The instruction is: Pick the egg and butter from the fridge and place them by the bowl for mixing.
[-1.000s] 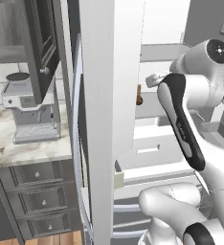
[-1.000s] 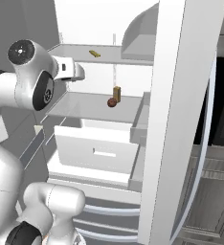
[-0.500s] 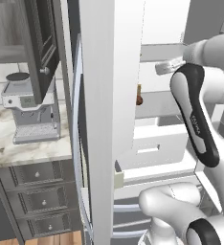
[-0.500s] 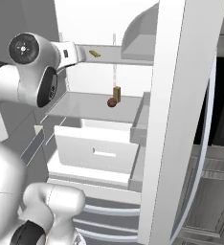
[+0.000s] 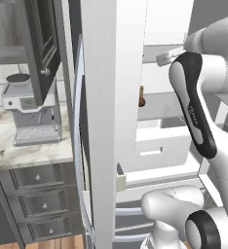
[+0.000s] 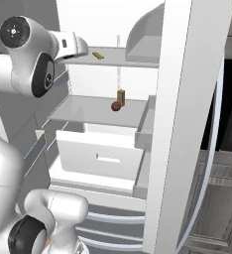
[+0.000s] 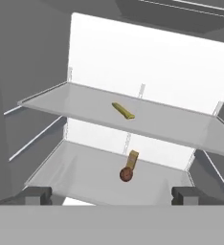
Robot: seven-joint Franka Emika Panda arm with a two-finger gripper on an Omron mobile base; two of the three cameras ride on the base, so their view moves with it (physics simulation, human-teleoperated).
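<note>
Fridge open; gripper wide and empty at upper-shelf height.

The two-finger gripper (image 7: pixel 111 195) faces into the tall white fridge (image 6: pixel 182 124), fingers set wide, holding nothing. The slim yellow butter stick (image 7: pixel 123 110) lies flat mid-way along the thin upper shelf (image 7: pixel 56 103), bare shelf on both sides. On the lower shelf (image 6: pixel 83 110), a small brown round item (image 7: pixel 126 174) touches an upright tan block (image 7: pixel 132 159). Judged: the wide setting suits approaching the butter; the shelf's front edge is the nearest obstruction.

butter (image 7: pixel 123 110): 1 | brown ball (image 7: pixel 126 174): 1 | tan block (image 7: pixel 132 159): 1 | shelves (image 7: pixel 75 103): 2
</note>
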